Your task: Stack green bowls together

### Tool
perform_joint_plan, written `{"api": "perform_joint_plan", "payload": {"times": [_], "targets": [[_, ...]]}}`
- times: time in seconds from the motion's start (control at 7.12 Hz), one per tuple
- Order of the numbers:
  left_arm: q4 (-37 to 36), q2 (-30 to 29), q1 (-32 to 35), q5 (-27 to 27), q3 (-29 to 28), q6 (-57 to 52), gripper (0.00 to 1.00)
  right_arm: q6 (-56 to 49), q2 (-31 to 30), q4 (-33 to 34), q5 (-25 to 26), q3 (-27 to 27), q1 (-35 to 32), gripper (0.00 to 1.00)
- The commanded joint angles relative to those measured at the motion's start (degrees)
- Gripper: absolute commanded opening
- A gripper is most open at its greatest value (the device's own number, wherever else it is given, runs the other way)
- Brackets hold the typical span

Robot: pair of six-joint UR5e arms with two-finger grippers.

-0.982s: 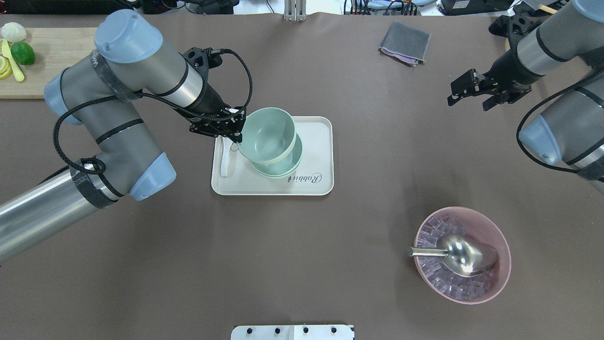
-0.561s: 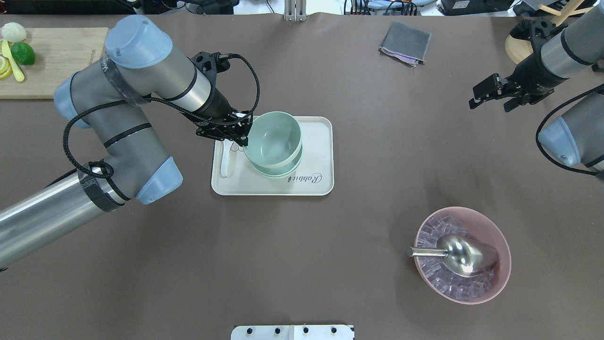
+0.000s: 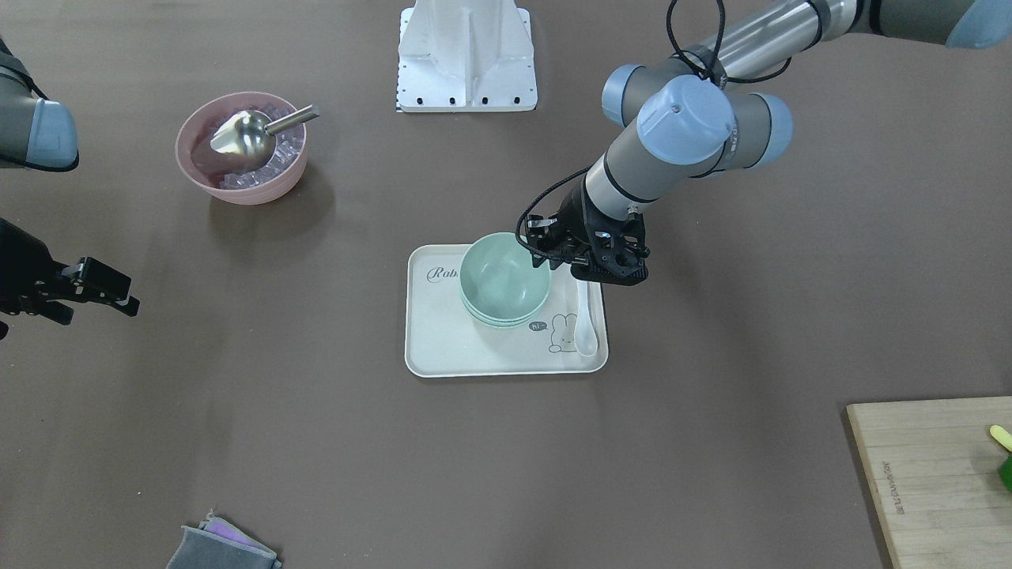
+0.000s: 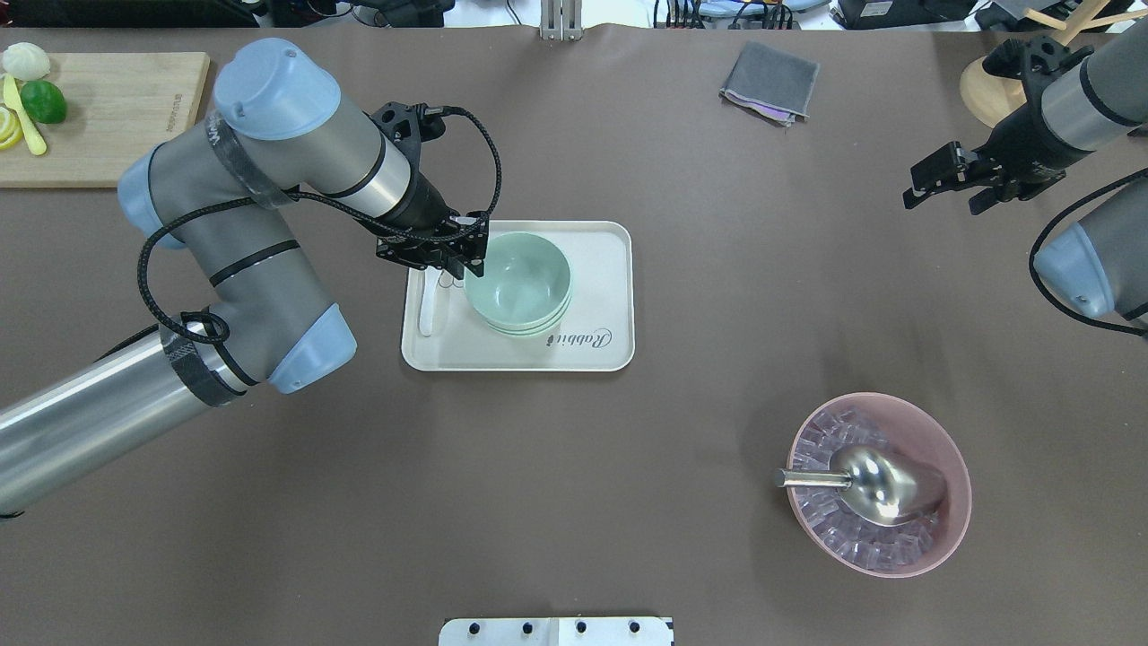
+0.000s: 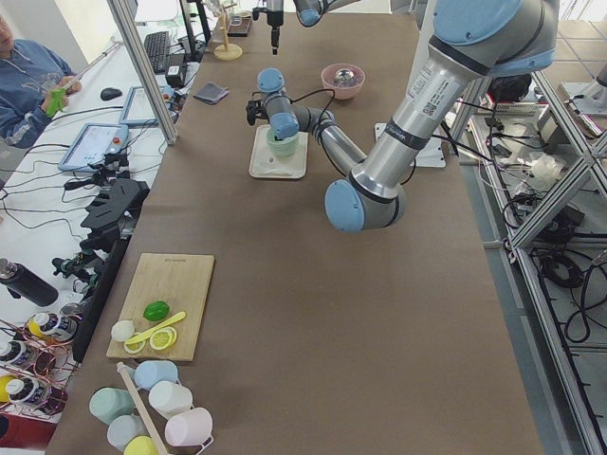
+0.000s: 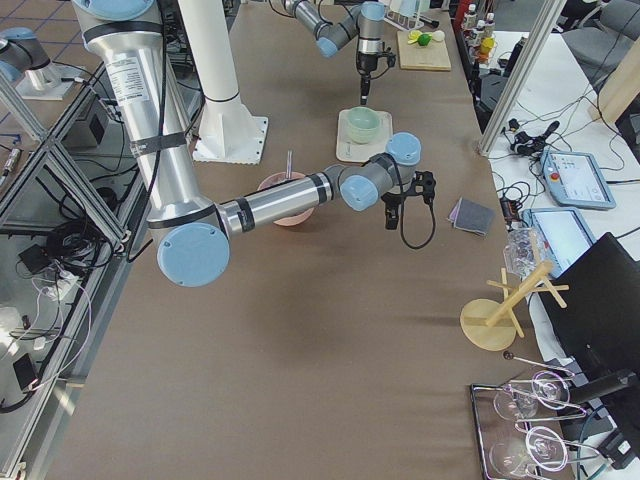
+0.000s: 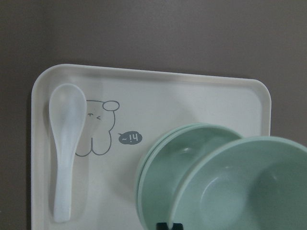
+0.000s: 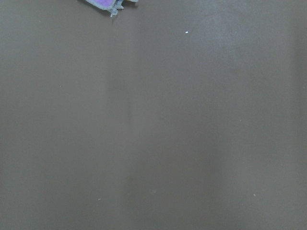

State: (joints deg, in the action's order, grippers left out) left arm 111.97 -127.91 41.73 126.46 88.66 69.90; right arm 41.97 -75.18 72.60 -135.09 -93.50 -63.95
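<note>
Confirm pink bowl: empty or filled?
Filled: the pink bowl holds clear cubes, with a metal scoop resting on them.

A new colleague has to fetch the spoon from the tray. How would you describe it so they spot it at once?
Near the middle of the table sits a cream tray with a rabbit drawing. The spoon lies flat along one tray edge, beside the stacked green bowls. It is small and milky white, unlike the metal scoop in the pink bowl.

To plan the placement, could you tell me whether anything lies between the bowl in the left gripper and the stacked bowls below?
Nothing visible does. The held green bowl is directly over the two stacked bowls; the white spoon lies aside on the tray.
</note>
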Motion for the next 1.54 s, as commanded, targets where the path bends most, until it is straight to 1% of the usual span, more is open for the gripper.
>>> {"api": "perform_joint_plan", "payload": {"times": [0.0, 0.14, 0.28, 0.42, 0.56, 0.7, 0.84, 0.98, 1.12, 1.4], "targets": [[0.3, -0.1, -0.3, -1.7, 0.4, 0.1, 0.99, -0.3, -0.1, 0.0, 0.0, 0.2, -0.1, 1.0], [0.0, 0.0, -0.1, -1.6, 0.6, -0.1, 0.98, -0.3, -0.1, 0.1, 0.0, 0.1, -0.5, 1.0], [-0.5, 0.7, 2.2, -1.2, 1.0, -0.8, 0.98, -1.3, -0.2, 0.1, 0.0, 0.2, -1.3, 1.0], [-0.8, 4.8, 4.2, 0.7, 3.4, -1.0, 0.98, -5.5, -1.4, 1.1, -0.1, 0.4, -2.7, 1.0], [-0.8, 10.3, 7.0, 1.0, 6.1, -3.8, 0.98, -10.0, -1.2, 4.7, -0.1, 0.6, -4.1, 1.0], [-3.4, 14.5, 9.9, 1.6, 8.5, -14.0, 0.99, -14.7, -1.2, 7.3, 0.0, 1.0, -6.1, 1.0], [-10.5, 18.1, 13.3, 1.6, 11.9, -23.1, 0.98, -18.8, -1.2, 8.8, 0.4, 2.2, -7.8, 1.0], [-18.2, 22.3, 17.6, 1.6, 15.9, -33.8, 0.98, -23.1, -1.3, 8.8, 0.4, 4.5, -10.2, 1.0], [-22.6, 26.2, 22.5, 1.6, 17.7, -44.8, 0.98, -28.9, -1.1, 8.9, 0.0, 7.3, -12.6, 1.0], [-24.1, 34.3, 32.5, 1.6, 16.9, -60.9, 0.98, -37.6, -1.2, 9.1, 0.1, 11.7, -17.8, 1.0]]}}
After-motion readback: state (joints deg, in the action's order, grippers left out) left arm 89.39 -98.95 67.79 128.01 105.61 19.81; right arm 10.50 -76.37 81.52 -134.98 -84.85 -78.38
